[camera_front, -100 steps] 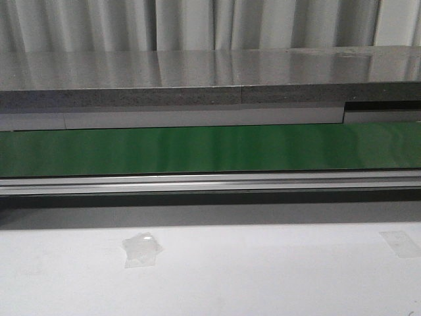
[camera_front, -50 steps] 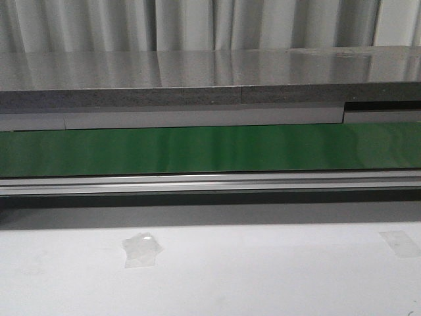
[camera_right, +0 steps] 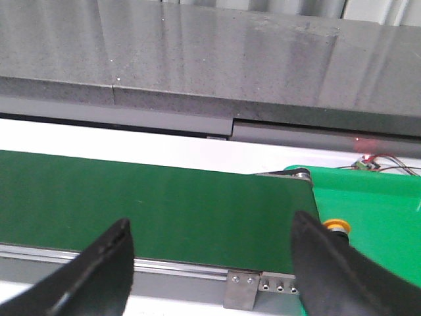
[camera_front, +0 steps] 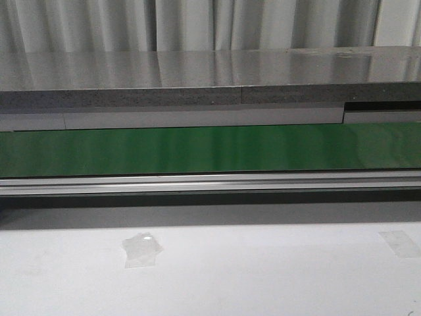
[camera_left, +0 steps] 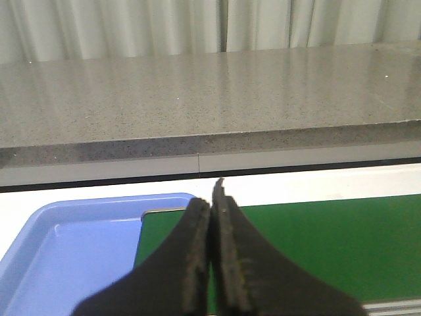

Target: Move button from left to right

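1. Button: most of a round yellow-orange cap shows in the right wrist view, peeking out just past the outer edge of one black finger of the right gripper; its body is partly hidden behind that finger, so whether finger and cap touch cannot be told.
2. That cap lies on a bright green flat surface, just past the end roller of the dark green conveyor belt.
3. The right gripper is spread wide, its two black fingers well apart, with nothing between them but the dark green belt and its silver aluminium side rail.
4. The left gripper is clenched, its two black fingers pressed together tip to tip with nothing held between them.
5. Beyond the left gripper's tips lies the same green belt on one side and a light blue plastic tray on the other, the tray's rim just beside the fingers.
6. A grey speckled stone-like counter runs across behind both grippers, with pale pleated curtains behind it.
7. In the front view neither gripper shows; the green belt crosses the whole width, and nearer the camera a white tabletop carries two patches of clear tape.
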